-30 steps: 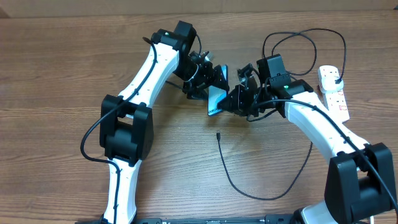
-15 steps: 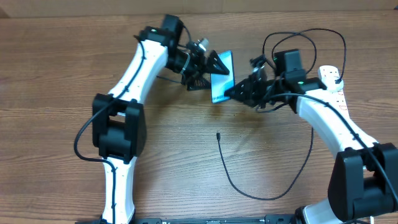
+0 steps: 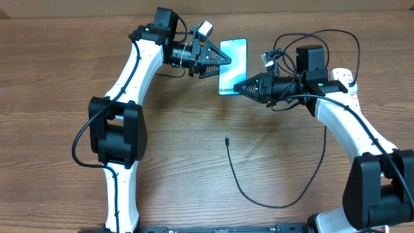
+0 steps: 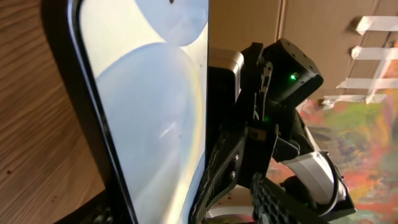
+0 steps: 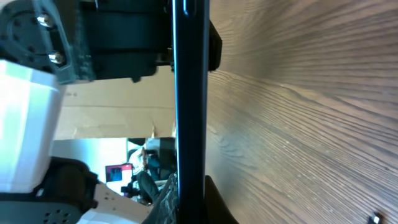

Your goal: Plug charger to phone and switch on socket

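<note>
Phone shows face-up in the overhead view, over the far middle of the surface, screen pale blue and the "Galaxy" text at its near end. Left hand comes in from the left and is still open around the phone's left long edge. Right hand comes from the right and is clamped on the near right corner. The fingertips of both show dark against the pale screen. The phone is held well above the wood. The charger lies apart from the phone, its connector end free on the surface nearer the robot. Its thin cable loops toward the right and runs under the right arm. The socket lies at the far right, partly covered by that arm, and its switches are too small to read.

Left wrist view: the screen fills the left side at a steep slant, its top and bottom cut off. The right arm's dark housing crowds in behind, and the contact itself is hidden.

Right wrist view: the phone appears edge-on as a thin dark vertical bar, with dark finger shapes close on either side at the bottom. Wood grain fills the right.
</note>
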You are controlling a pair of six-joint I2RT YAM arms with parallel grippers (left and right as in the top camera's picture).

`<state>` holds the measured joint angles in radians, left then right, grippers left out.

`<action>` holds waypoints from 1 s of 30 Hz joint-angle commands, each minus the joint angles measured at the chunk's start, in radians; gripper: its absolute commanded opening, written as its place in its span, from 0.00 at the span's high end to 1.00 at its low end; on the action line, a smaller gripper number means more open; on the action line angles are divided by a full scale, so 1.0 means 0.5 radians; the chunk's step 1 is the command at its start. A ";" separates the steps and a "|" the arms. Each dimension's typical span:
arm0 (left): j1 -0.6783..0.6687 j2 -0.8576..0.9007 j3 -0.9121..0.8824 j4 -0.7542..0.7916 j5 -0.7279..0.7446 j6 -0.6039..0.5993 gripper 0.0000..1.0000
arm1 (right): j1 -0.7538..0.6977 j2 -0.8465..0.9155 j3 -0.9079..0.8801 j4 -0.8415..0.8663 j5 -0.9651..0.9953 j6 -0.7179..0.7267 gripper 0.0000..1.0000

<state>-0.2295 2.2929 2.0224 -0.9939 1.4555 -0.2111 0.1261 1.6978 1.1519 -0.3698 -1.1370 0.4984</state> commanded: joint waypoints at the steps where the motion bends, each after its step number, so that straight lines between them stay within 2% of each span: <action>1: -0.070 -0.050 0.045 0.028 0.249 0.031 0.55 | 0.021 -0.006 0.040 0.072 -0.080 0.101 0.96; 2: -0.070 -0.050 0.045 0.044 0.249 0.011 0.58 | 0.021 -0.006 0.040 0.084 -0.085 0.114 0.96; 10: -0.082 -0.050 0.045 0.224 0.249 -0.152 0.55 | 0.051 -0.006 0.040 0.110 -0.086 0.119 0.96; 23: -0.134 -0.050 0.045 0.677 0.249 -0.627 0.56 | 0.060 -0.006 0.040 0.141 -0.095 0.117 0.96; 30: -0.158 -0.050 0.045 0.706 0.247 -0.640 0.60 | 0.095 -0.006 0.040 0.170 -0.094 0.110 0.96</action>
<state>-0.2752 2.2929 2.0224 -0.6491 1.4971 -0.5026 0.1387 1.6974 1.1542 -0.2855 -1.1892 0.5499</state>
